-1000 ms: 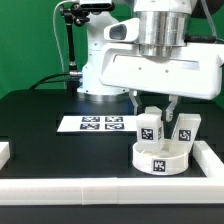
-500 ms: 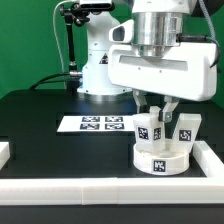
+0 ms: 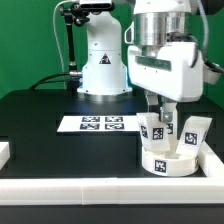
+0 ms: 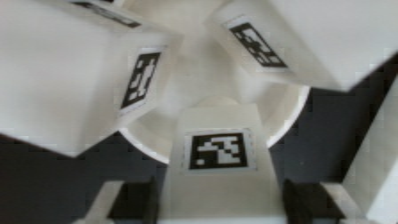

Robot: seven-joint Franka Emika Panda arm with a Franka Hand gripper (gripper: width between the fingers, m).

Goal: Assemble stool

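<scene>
The stool's round white seat [image 3: 166, 160] lies flat at the exterior view's right, with a tag on its rim. My gripper [image 3: 160, 117] stands straight above it, shut on an upright white leg [image 3: 153, 131] that stands on the seat. A second leg [image 3: 197, 131] stands at the seat's right edge. In the wrist view my gripper [image 4: 222, 202] has dark pads on both sides of the tagged leg [image 4: 219, 150]. Two other tagged legs [image 4: 89, 75] [image 4: 267, 40] stand beyond it on the seat [image 4: 134, 130].
The marker board [image 3: 98, 124] lies on the black table to the left of the seat. White border rails run along the front [image 3: 90, 190] and the right [image 3: 214, 160]. The robot's base [image 3: 102, 65] stands behind.
The wrist turned. The seat and the right leg have shifted a little toward the exterior view's right.
</scene>
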